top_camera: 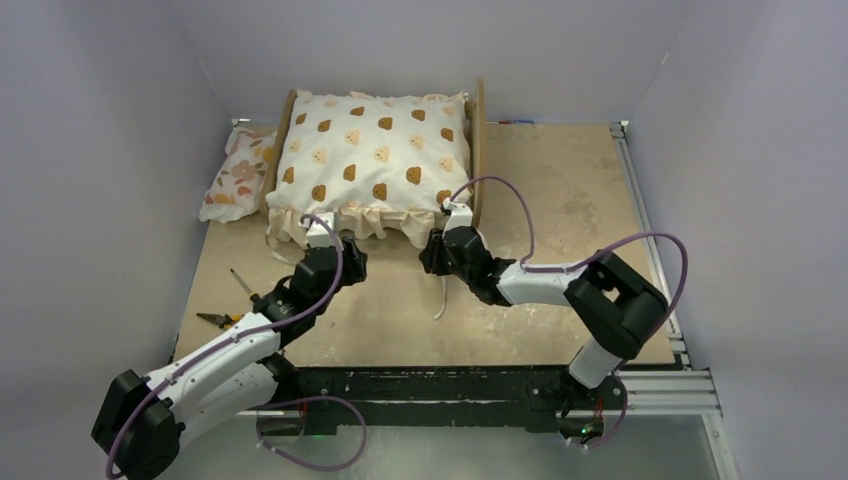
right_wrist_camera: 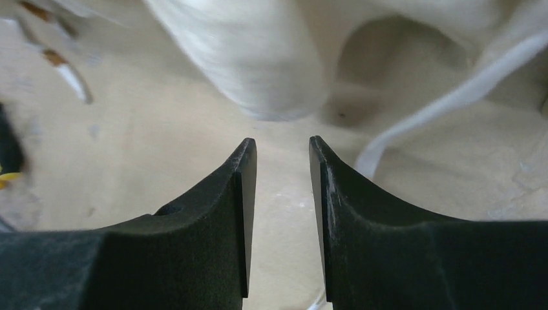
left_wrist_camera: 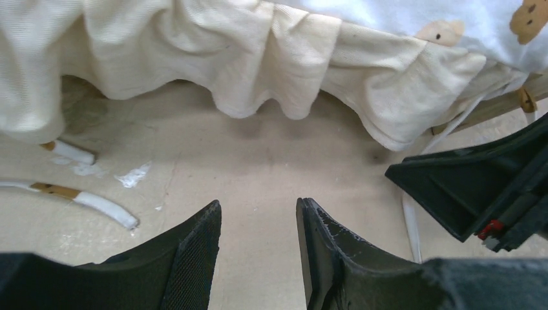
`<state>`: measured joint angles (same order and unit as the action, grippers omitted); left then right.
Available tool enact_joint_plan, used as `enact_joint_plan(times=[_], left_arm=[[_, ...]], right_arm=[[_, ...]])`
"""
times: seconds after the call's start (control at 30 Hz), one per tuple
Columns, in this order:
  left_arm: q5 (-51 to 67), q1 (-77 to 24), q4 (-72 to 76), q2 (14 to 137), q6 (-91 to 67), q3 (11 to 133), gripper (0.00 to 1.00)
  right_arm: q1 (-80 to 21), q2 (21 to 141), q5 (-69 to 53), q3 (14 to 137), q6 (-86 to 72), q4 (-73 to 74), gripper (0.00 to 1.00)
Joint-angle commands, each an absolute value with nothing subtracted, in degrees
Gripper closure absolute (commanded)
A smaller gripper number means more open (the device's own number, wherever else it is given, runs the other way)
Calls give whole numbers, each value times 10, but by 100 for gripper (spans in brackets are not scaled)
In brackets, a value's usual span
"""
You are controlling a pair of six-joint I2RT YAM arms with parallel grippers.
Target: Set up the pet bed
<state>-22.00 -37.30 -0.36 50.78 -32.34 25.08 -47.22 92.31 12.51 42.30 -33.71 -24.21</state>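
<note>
L claw: I see the jaws apart, nothing in them, low over the worktop just short of the cushion ruffle.
L risk: if I close here I'd prob pinch ruffle only & drag the cushion off the pet bed.
Mid risk: both claws are close together at the ruffle. A sideways move could knock one into the other.
R claw: jaws apart, empty, by the ruffle's near-right corner.
R risk: white tie lies on the worktop right by it. It could snag a finger & tug the light frame askew.
Bed spot: far-left part of worktop, near the far edge, mostly hidden under cushion; only side rails show.
Bed axis: long axis runs left-to-right, rails approx square w/ worktop edges.
Bed heading: headboard not visible, so I can't tell which end is which.
</note>
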Motion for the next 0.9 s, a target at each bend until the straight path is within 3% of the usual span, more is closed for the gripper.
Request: enact_joint_plan(times=[0.0, 0.27, 0.4, 0.67, 0.87], left_arm=[[-282, -374, 10, 467, -310, 238, 54], [-316, -374, -16, 439, -314, 231, 55], [-329, -375, -24, 431, -316, 230, 55], [-340, -375, -32, 425, -319, 229, 55], [-346, -377, -35, 417, -321, 226, 55]], right_arm=[[-470, 947, 194, 425, -370, -208, 59], [-458, 882, 380, 376, -463, -59, 50], [-458, 830, 412, 363, -458, -34, 50], [-458, 750, 239, 315, -304, -248, 53], [-457, 805, 218, 354, -298, -283, 62]])
